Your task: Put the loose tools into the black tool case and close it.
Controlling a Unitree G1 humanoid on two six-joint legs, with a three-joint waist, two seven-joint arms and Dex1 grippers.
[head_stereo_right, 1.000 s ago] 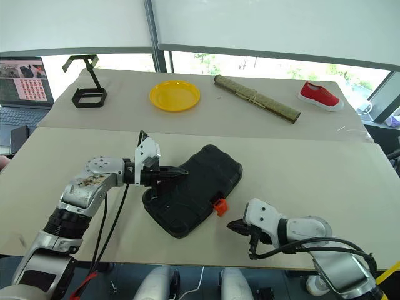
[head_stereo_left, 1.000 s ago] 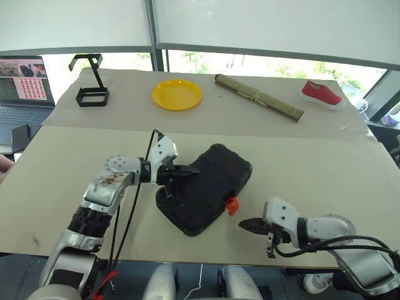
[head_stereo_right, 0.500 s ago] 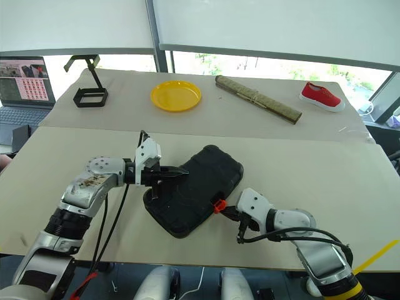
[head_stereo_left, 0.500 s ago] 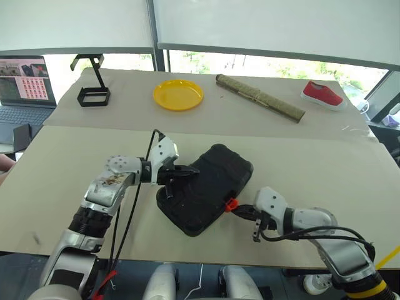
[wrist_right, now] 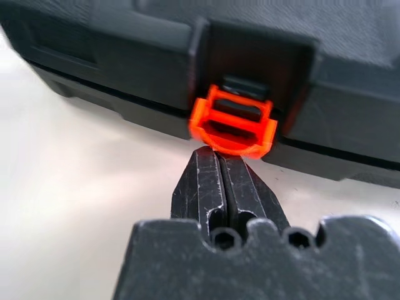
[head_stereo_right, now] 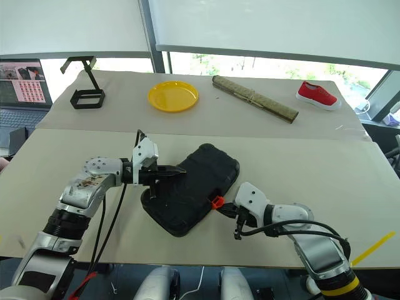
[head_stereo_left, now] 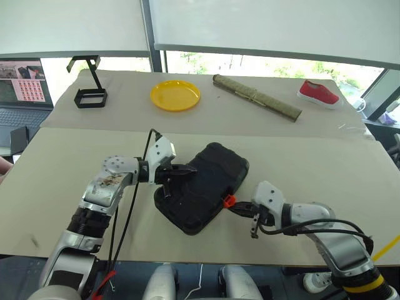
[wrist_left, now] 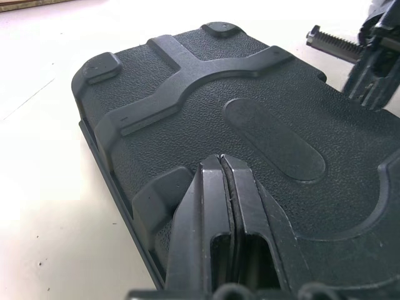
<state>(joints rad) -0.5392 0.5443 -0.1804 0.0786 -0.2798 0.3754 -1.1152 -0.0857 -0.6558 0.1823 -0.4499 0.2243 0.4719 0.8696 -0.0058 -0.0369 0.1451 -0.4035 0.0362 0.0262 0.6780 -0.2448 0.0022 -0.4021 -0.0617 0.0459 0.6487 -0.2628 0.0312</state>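
Far table: black wire stand (head_stereo_left: 88,87), yellow plate (head_stereo_left: 175,95), rolled mat (head_stereo_left: 257,97), red shoe (head_stereo_left: 319,94); laptop (head_stereo_left: 19,94) beside.

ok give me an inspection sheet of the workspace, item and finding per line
surface: beige table, two sheets meeting at a seam.
job's things: black tool case lies shut, lid down; its orange latch not yet pressed flat. Loose tools: nothing seen.
clutter: yellow plate, rolled bamboo mat, red shoe, black wire stand, all at the far side.
grippers: left gripper shut, tip resting on the case lid; right gripper shut, tip at the latch's lower edge.
cables: black cable along the left arm; another loops by the right forearm.
surroundings: laptop at far left, windows behind.
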